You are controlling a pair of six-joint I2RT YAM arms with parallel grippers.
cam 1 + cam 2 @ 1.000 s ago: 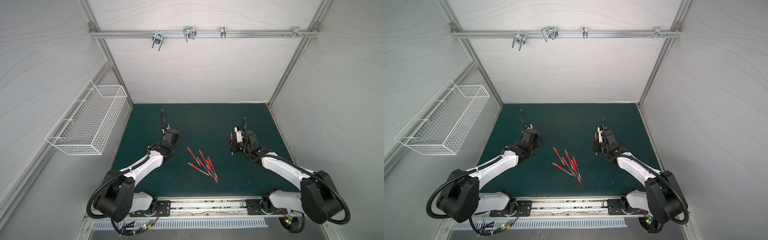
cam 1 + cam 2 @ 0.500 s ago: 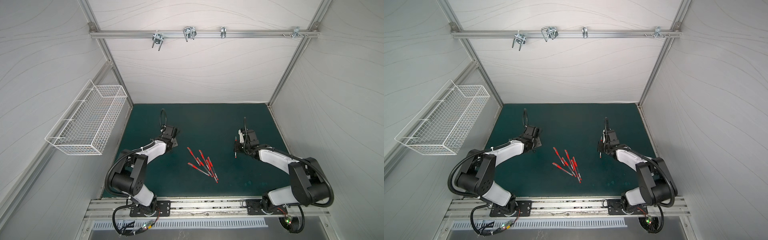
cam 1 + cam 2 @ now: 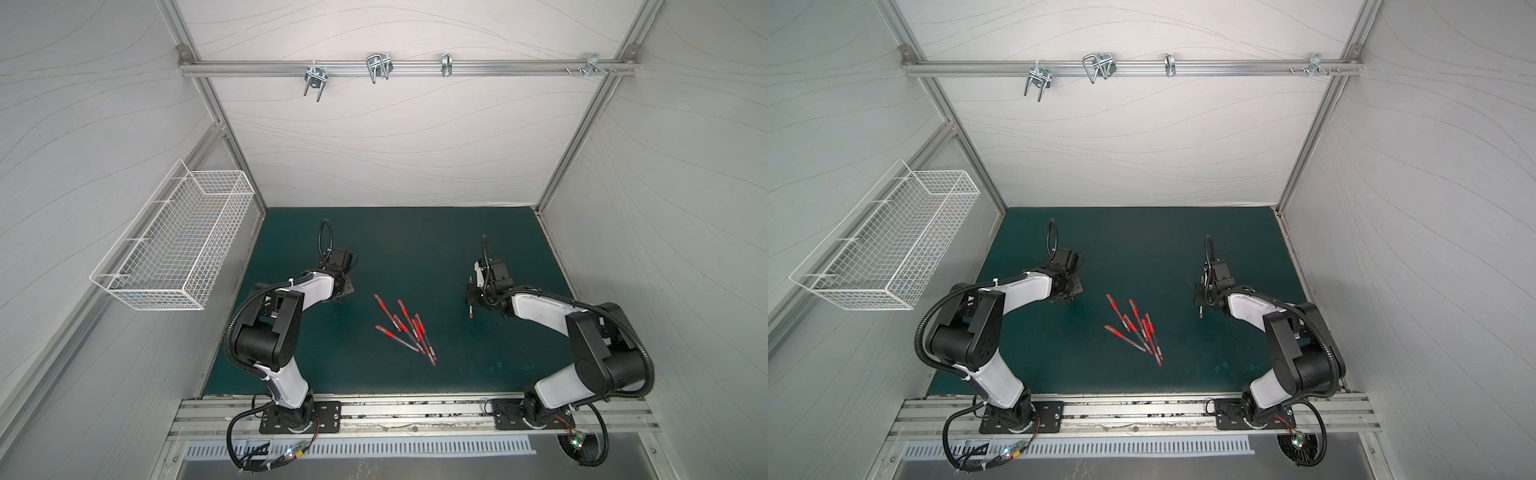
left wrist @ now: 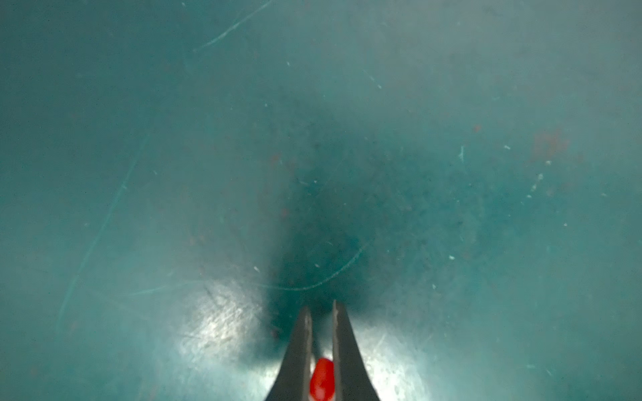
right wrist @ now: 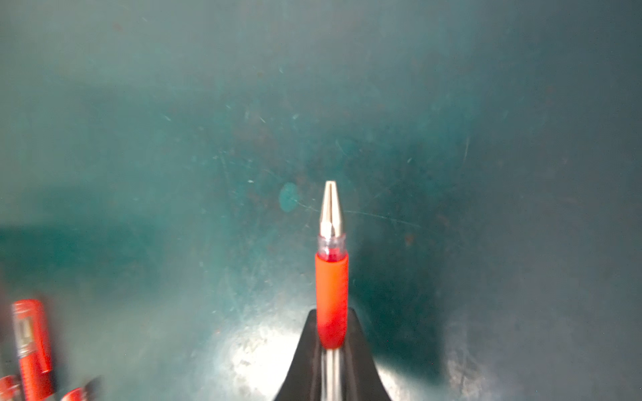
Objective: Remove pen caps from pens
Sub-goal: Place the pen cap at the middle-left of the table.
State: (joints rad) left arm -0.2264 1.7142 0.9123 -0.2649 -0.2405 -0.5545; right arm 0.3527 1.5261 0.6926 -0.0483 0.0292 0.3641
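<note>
Several capped pens (image 3: 405, 328) (image 3: 1136, 328) lie in a loose pile in the middle of the green mat; a few show at the edge of the right wrist view (image 5: 31, 343). My left gripper (image 3: 340, 297) (image 4: 321, 307), left of the pile and low over the mat, is shut on a red pen cap (image 4: 322, 378). To the right of the pile, my right gripper (image 3: 471, 305) (image 5: 332, 314) is shut on an uncapped pen (image 5: 331, 277) whose red grip and silver tip point toward the back wall.
A white wire basket (image 3: 174, 249) hangs on the left wall, above the mat's left edge. A metal rail with hooks (image 3: 374, 70) crosses the back wall high up. The green mat (image 3: 415, 249) ends at walls on three sides.
Both arms have folded, their elbows coming up and back. Both grippers have sunk closer to the mat, the right one also shifting a little toward the front with its pen.
</note>
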